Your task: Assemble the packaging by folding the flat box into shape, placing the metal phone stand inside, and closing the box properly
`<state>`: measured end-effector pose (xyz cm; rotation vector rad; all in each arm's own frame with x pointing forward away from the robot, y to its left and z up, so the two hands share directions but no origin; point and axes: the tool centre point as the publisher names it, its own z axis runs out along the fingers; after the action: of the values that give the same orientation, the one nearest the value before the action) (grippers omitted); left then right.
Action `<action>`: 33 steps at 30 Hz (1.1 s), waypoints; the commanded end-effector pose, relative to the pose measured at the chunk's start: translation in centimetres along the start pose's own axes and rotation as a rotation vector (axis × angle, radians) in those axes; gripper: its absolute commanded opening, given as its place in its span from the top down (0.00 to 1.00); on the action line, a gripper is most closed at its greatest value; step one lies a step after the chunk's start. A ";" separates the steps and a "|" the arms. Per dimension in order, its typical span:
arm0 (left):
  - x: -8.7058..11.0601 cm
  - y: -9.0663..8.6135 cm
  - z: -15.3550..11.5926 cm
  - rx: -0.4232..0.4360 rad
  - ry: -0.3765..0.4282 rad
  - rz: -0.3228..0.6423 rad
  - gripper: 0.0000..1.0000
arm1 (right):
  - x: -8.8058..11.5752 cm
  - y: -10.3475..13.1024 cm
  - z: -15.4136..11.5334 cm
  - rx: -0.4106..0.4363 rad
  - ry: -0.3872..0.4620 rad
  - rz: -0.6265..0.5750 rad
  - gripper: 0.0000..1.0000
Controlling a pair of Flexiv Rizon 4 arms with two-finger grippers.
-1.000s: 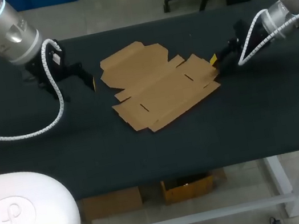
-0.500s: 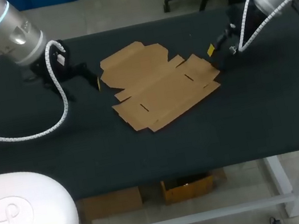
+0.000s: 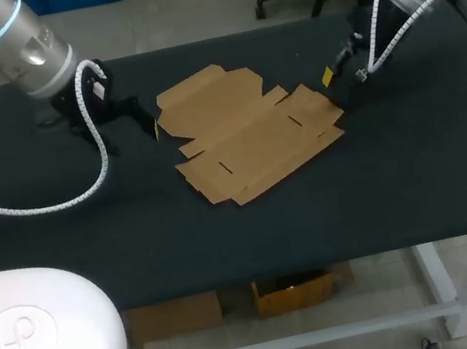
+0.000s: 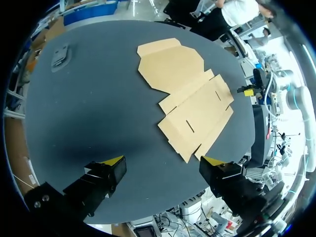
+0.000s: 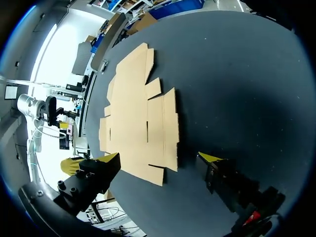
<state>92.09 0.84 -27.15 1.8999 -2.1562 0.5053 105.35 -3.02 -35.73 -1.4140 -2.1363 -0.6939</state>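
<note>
Black table (image 3: 398,182) is carrying the flat cardboard box (image 3: 248,131) at frame centre. Left pincer (image 4: 163,160) and right pincer (image 5: 160,157) are hovering wide open, flanking it.

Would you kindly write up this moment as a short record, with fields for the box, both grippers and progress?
box: flat cardboard box, unfolded, lying on the black table
left gripper: open, empty, with the box ahead of it and clear of its fingers
right gripper: open, empty, with the box's near edge just ahead of it, not gripped
progress: folding not yet begun
</note>
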 end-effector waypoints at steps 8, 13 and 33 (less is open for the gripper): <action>0.4 0.5 0.7 0.061 0.018 -0.072 0.00 | -0.2 1.6 0.7 0.053 0.001 0.001 0.00; 1.1 0.9 1.5 0.148 0.019 -0.135 0.00 | -0.4 2.3 1.2 0.066 0.001 -0.008 0.00; 1.2 -0.6 0.8 0.110 0.005 -0.098 0.00 | -1.1 2.5 3.7 0.123 0.013 -0.005 0.00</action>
<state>92.37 -0.61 -27.49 2.0473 -2.0568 0.6317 106.85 -0.60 -38.37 -1.3673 -2.1432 -0.6033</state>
